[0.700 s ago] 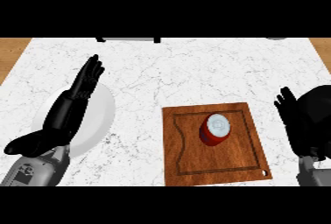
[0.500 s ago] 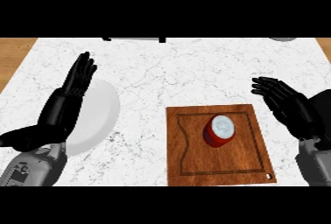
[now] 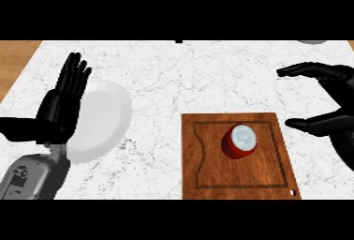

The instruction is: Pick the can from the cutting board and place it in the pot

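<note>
At the near edge of the white marbled bench [image 3: 180, 79] lies a brown wooden cutting board [image 3: 239, 157] with a groove running round its face. On the board's upper middle rests the red can with a silvery lid [image 3: 239, 140], upright so the lid faces up. To the left, the left black hand [image 3: 61, 110] stands with straight fingers pointing up, holding nothing, in front of a white round plate [image 3: 104, 119] that lies on the bench. Further right, the right black hand [image 3: 332, 101] is spread wide, thumb low and fingers arched above, just beside the board's right edge and apart from the can.
</note>
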Controlling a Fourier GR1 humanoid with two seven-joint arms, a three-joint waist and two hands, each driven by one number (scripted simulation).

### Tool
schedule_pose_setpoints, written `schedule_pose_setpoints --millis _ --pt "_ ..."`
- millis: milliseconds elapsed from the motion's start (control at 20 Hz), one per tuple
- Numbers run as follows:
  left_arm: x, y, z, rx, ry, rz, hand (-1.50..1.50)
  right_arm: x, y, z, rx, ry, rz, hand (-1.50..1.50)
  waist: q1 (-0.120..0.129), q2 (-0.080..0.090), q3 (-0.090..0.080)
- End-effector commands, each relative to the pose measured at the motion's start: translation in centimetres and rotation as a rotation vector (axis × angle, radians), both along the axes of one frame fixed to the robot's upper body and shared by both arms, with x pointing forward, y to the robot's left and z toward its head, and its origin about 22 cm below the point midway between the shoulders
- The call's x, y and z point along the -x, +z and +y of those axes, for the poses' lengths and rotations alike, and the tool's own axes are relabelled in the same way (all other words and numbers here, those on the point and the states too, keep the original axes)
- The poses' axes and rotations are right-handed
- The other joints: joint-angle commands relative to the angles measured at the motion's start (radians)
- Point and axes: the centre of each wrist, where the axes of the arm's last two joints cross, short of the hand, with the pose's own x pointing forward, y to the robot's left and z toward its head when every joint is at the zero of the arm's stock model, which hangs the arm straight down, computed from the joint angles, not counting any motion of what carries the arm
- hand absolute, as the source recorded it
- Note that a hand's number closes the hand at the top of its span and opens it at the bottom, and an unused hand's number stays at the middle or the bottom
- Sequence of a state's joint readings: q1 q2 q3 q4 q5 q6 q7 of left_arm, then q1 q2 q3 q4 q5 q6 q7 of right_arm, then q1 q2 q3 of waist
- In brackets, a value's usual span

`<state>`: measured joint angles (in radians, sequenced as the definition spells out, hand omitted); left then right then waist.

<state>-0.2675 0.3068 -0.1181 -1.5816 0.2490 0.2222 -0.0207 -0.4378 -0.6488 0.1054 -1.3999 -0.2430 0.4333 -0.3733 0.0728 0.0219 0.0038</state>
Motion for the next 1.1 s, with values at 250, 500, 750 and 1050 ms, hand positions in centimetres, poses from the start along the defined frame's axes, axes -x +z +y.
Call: schedule_pose_setpoints --millis 250,500,750,1050 --pt "-1.0 -0.6 0.8 0.022 0.072 0.036 0.00 -1.9 2.6 -2.8 0.277 0.274 -0.202 -1.50 -0.037 -0.010 -0.002" --pt "-0.7 -0.5 1.6 0.029 0.064 0.062 0.00 -1.5 3.5 -2.2 0.546 0.324 -0.190 -1.50 -0.048 -0.018 -0.003" --pt "-1.4 0.7 3.4 0.006 0.086 0.057 0.00 -3.5 3.6 2.2 0.635 0.351 -0.211 -1.50 -0.051 -0.018 -0.004" --pt "-0.8 1.1 4.5 0.022 0.086 0.059 0.00 -2.6 2.4 6.5 0.750 0.363 -0.171 -1.50 -0.063 -0.022 -0.004"
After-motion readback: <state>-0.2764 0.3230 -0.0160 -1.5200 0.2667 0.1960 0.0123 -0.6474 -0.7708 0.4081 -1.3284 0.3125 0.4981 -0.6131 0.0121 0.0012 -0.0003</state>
